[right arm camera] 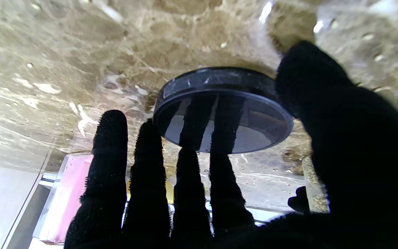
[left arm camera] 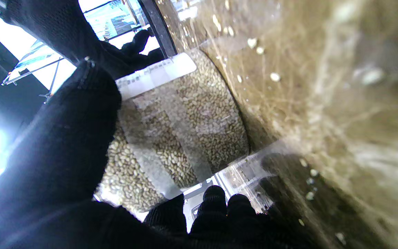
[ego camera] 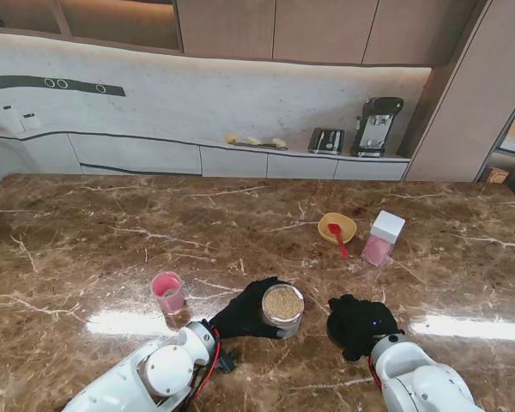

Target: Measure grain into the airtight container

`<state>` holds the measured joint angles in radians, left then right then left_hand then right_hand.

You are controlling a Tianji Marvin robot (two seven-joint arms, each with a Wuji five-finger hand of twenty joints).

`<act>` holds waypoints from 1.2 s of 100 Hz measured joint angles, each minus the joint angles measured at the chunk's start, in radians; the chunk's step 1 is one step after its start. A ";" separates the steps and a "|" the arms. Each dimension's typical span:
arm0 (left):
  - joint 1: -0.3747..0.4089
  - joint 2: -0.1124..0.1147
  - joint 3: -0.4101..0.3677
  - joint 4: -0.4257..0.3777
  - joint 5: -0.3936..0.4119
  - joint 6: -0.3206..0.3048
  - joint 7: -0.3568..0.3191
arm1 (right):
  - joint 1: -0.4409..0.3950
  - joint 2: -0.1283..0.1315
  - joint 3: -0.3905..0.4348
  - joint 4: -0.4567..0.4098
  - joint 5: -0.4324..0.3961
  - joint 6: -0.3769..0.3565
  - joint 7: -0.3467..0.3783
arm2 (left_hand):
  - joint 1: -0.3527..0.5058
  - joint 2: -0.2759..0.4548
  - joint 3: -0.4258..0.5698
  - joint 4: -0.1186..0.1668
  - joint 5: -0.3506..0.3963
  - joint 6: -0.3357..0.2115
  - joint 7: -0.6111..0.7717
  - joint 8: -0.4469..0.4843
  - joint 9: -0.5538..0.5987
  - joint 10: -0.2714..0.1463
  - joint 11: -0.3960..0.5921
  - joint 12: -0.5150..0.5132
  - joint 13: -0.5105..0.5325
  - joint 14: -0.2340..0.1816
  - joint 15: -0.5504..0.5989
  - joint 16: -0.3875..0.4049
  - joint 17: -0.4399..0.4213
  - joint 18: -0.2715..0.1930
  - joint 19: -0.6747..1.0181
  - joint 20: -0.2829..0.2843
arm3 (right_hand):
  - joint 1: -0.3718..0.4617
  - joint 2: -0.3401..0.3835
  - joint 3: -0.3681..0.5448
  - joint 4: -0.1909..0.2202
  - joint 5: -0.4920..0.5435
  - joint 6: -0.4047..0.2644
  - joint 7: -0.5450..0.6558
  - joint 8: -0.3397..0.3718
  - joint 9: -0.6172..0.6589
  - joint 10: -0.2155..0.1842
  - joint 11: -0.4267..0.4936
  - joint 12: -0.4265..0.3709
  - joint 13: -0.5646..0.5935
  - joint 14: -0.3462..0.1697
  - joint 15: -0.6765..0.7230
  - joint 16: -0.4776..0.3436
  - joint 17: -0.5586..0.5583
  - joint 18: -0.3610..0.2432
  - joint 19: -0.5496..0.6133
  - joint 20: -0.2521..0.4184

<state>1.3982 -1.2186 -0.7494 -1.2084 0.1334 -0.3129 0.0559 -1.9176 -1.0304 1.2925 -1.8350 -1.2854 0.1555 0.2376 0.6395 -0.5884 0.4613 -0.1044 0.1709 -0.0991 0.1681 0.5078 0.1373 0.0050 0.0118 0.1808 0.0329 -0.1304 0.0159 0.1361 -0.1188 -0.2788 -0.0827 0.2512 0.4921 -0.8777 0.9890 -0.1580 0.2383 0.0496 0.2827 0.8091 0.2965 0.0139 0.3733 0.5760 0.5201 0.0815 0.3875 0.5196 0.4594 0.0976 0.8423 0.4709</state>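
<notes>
near me, left hand (ego camera: 245, 313) grips grain jar (ego camera: 282, 310).

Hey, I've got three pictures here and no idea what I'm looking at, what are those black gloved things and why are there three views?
This is a two-armed robot at a marble counter. The black gloved shapes are its five-fingered robot hands. The wide picture comes from a camera on its stand, looking down. The other two come from cameras on each wrist, looking along the fingers, so they appear upside down.

The left robot hand is wrapped around a clear jar of grain; the left wrist view shows the grain close up. The right robot hand hovers with fingers spread over a dark round lid lying on the counter, holding nothing.

Farther away stand a pink cup, a yellow bowl with a red spoon, and a pink container with a white lid.
</notes>
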 measured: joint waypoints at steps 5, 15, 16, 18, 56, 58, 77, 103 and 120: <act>0.000 0.000 0.000 0.000 0.000 0.000 0.001 | 0.006 0.000 -0.004 0.005 0.001 0.002 -0.004 | 0.000 0.000 0.000 0.000 0.000 0.000 0.000 0.000 0.000 0.000 0.000 0.000 0.000 0.000 0.000 0.000 0.000 0.000 0.000 0.000 | 0.000 0.000 0.001 0.000 0.000 -0.014 0.009 0.011 0.011 -0.002 0.034 0.014 0.002 0.007 0.021 0.010 0.015 0.000 0.005 0.000; 0.002 0.000 -0.001 -0.001 0.001 0.000 0.002 | 0.018 0.002 -0.014 0.016 0.000 0.003 -0.019 | 0.000 0.001 0.000 0.000 0.000 0.002 -0.009 0.000 0.000 0.000 0.000 0.000 0.000 0.001 0.000 0.000 0.000 0.001 0.000 0.000 | 0.001 0.000 0.011 0.000 0.028 -0.023 0.020 0.022 0.047 -0.011 0.052 0.026 0.044 0.022 0.037 0.012 0.040 0.000 0.022 -0.009; 0.002 0.000 -0.001 -0.001 0.001 0.000 0.002 | 0.019 0.002 -0.015 0.018 -0.001 0.002 -0.022 | 0.000 0.001 0.000 0.000 0.000 0.002 -0.009 0.000 0.000 0.000 0.000 0.000 0.000 0.001 0.000 0.000 0.000 0.001 0.000 0.000 | 0.001 0.000 0.011 -0.001 0.029 -0.023 0.020 0.022 0.054 -0.011 0.053 0.027 0.051 0.024 0.037 0.012 0.047 0.000 0.027 -0.010; 0.003 0.000 -0.001 -0.002 0.001 0.000 0.002 | 0.022 0.002 -0.018 0.021 -0.002 0.002 -0.028 | 0.000 0.001 0.000 0.000 0.000 0.002 -0.009 0.000 0.000 0.000 0.000 0.000 0.000 0.001 0.000 0.000 0.000 0.001 0.000 0.000 | 0.006 -0.004 0.013 -0.002 0.032 -0.023 0.018 0.022 0.063 -0.012 0.061 0.027 0.064 0.023 0.044 0.012 0.051 0.000 0.028 -0.011; 0.012 0.001 -0.009 -0.010 0.001 0.000 0.003 | 0.058 0.002 -0.048 0.079 0.019 -0.001 -0.140 | 0.000 0.024 -0.012 0.001 0.000 0.008 -0.020 -0.001 0.000 0.000 0.000 0.000 0.004 0.002 0.000 0.000 0.005 0.003 0.000 0.000 | 0.006 -0.036 0.063 -0.005 0.151 -0.026 0.064 0.070 0.160 -0.004 0.091 0.048 0.151 0.056 0.085 0.013 0.154 -0.023 0.118 -0.074; 0.013 0.001 -0.009 -0.010 0.001 0.000 0.003 | 0.059 0.002 -0.050 0.085 0.022 -0.001 -0.155 | 0.000 0.024 -0.012 0.001 0.000 0.008 -0.020 -0.001 0.000 0.000 0.000 0.000 0.004 0.002 0.000 0.000 0.005 0.003 0.000 0.000 | 0.003 -0.042 0.062 -0.008 0.156 -0.026 0.064 0.070 0.168 -0.004 0.091 0.048 0.161 0.056 0.087 0.013 0.161 -0.023 0.119 -0.081; 0.014 0.003 -0.009 -0.013 -0.002 0.002 0.001 | 0.074 0.002 -0.050 0.095 0.039 -0.002 -0.137 | 0.000 0.038 -0.015 0.010 0.000 0.015 -0.020 -0.001 0.000 0.000 0.000 0.000 0.004 0.002 0.000 0.000 0.005 0.003 0.000 0.000 | -0.036 -0.038 0.065 -0.014 0.181 -0.024 0.039 0.018 0.192 -0.004 0.066 0.023 0.159 0.047 0.104 0.026 0.170 -0.024 0.120 -0.149; 0.016 0.003 -0.011 -0.015 -0.002 0.002 0.001 | 0.100 0.004 -0.063 0.110 0.042 -0.009 -0.134 | 0.000 0.048 -0.026 0.021 -0.001 0.016 -0.020 -0.001 0.000 0.000 0.000 0.000 0.005 0.002 0.000 0.000 0.007 0.003 0.000 0.000 | -0.038 -0.084 0.067 -0.028 0.220 -0.022 0.055 -0.006 0.246 0.001 0.066 -0.001 0.202 0.069 0.140 0.027 0.197 -0.022 0.126 -0.174; 0.019 0.004 -0.013 -0.018 -0.003 0.002 0.000 | 0.117 0.005 -0.073 0.132 0.063 -0.017 -0.160 | 0.000 0.060 -0.041 0.021 -0.012 0.017 -0.021 -0.001 0.000 0.000 0.000 0.000 0.005 0.003 0.000 0.000 0.007 0.003 0.000 0.000 | -0.046 -0.047 0.057 -0.029 0.234 -0.012 0.074 -0.008 0.270 0.021 0.058 -0.002 0.242 0.098 0.176 0.045 0.234 0.000 0.159 -0.177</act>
<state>1.4173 -1.2149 -0.7627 -1.2261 0.1307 -0.3105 0.0558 -1.8004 -1.0254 1.2198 -1.7032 -1.2229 0.1386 0.0779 0.6398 -0.5284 0.4201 -0.0835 0.1590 -0.0824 0.1468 0.5068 0.1373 0.0054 0.0118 0.1807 0.0378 -0.1279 0.0159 0.1362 -0.1121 -0.2760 -0.0827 0.2512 0.4463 -0.9250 1.0458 -0.1874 0.4726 0.0375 0.3570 0.8011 0.5669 0.0350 0.4317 0.5738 0.7619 0.1798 0.5634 0.5650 0.6930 0.0974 1.0013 0.2943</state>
